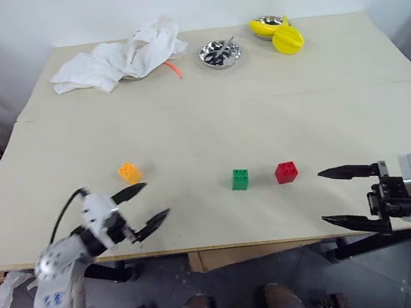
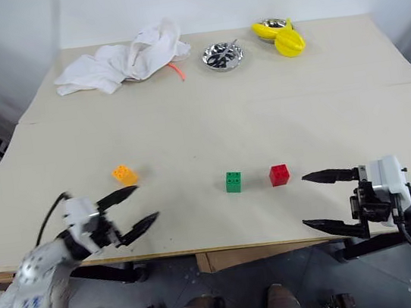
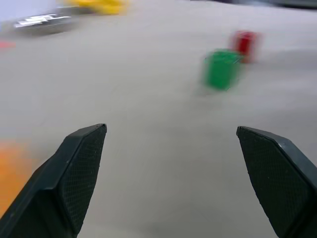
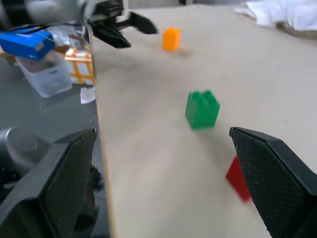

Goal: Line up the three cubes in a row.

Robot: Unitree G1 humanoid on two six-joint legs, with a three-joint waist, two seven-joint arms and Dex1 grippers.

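Note:
Three studded cubes lie on the beige table (image 1: 208, 115). The orange cube (image 1: 130, 171) sits at the left. The green cube (image 1: 240, 179) and the red cube (image 1: 286, 172) stand side by side near the middle, a small gap between them. My left gripper (image 1: 145, 204) hovers over the front edge just below and right of the orange cube, open and empty. At the front right my right gripper (image 1: 334, 196) is open and empty, pointing left toward the red cube. In the right wrist view the green cube (image 4: 202, 109), orange cube (image 4: 171, 37) and left gripper (image 4: 126, 29) show.
At the table's far edge lie a crumpled white cloth (image 1: 119, 59), a small metal bowl (image 1: 220, 53) and yellow objects (image 1: 280, 34) on another bowl. A seam runs across the table (image 1: 259, 99). Boxes (image 4: 34, 54) stand on the floor beyond the front edge, near its left end.

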